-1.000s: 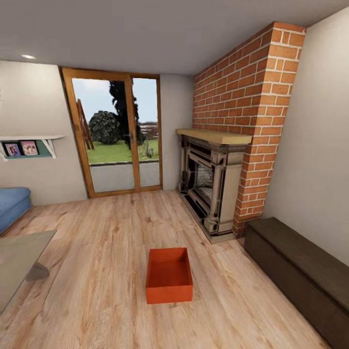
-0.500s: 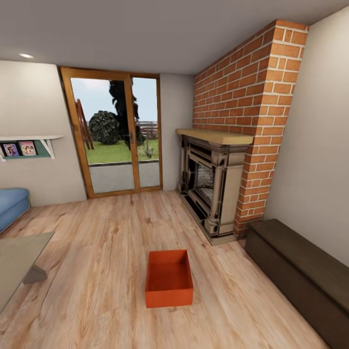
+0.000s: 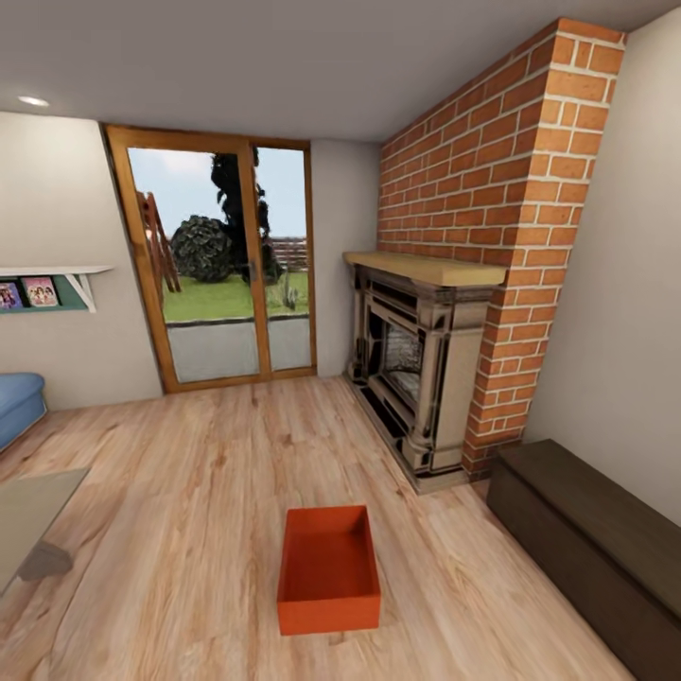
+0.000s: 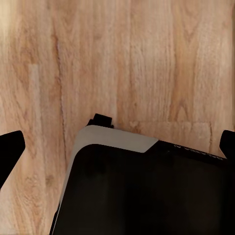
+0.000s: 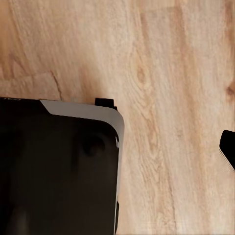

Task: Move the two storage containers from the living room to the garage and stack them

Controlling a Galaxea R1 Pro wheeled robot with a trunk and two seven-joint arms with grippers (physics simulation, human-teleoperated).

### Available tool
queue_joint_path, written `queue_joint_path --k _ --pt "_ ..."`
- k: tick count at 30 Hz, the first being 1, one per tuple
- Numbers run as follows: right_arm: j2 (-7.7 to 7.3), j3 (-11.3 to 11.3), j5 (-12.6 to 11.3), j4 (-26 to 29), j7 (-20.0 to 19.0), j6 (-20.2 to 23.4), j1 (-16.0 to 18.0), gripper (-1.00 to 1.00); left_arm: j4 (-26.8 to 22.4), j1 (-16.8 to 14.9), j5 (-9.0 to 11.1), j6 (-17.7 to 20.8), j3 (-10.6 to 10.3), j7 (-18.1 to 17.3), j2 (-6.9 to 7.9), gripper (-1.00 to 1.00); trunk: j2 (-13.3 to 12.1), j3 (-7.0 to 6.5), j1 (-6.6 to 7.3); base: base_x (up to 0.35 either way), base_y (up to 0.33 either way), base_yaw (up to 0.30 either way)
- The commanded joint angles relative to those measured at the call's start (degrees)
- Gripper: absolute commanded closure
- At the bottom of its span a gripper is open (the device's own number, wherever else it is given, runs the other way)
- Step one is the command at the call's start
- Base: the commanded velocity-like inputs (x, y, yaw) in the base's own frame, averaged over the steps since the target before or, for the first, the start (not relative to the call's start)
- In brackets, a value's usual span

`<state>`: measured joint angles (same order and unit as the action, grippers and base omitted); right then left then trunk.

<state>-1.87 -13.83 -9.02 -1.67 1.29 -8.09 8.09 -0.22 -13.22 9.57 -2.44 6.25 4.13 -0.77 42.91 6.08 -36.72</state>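
Head view: we're looking into the living room, one orange bin [image 3: 329, 569] sitting open-side-up on the plank floor [image 3: 189, 492], low and centre in frame, nothing in it. It's lying well clear of the brick fireplace [image 3: 426, 369] on the right and of the dark bench [image 3: 586, 539] along the right wall. Glass table corner [image 3: 28, 520] is showing at the left edge, blue sofa [image 3: 17, 402] behind it, wall shelf [image 3: 47, 284] with pictures above. Glazed wooden door [image 3: 222, 274] is facing us at the back, garden showing through.

Left wrist view: we're seeing plank floor [image 4: 122, 58] with the robot's black base [image 4: 147, 191] under the camera. Dark fingertips [image 4: 10, 152] are poking in at both side edges, so the left gripper [image 4: 117, 152] is spread wide, holding nothing.

Right wrist view: we're getting floor [image 5: 171, 73] and the base [image 5: 54, 171] again. One dark fingertip [image 5: 228, 147] is showing at the edge; we can't tell how far the right gripper is open.
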Motion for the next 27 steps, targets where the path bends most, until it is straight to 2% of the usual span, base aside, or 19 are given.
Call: queue_joint_path --k 1,27 --pt "0.02 -0.49 -0.56 -0.18 0.03 -0.34 0.08 -1.0 0.04 -0.05 0.1 -0.2 0.43 0.09 -0.02 -1.0 0.06 0.09 -0.04 0.322 0.0 0.0" --pt "0.02 -0.49 -0.56 -0.18 0.03 -0.34 0.08 -1.0 0.04 -0.05 0.1 -0.2 0.43 0.09 -0.02 -1.0 0.06 0.09 -0.04 0.306 0.0 0.0"
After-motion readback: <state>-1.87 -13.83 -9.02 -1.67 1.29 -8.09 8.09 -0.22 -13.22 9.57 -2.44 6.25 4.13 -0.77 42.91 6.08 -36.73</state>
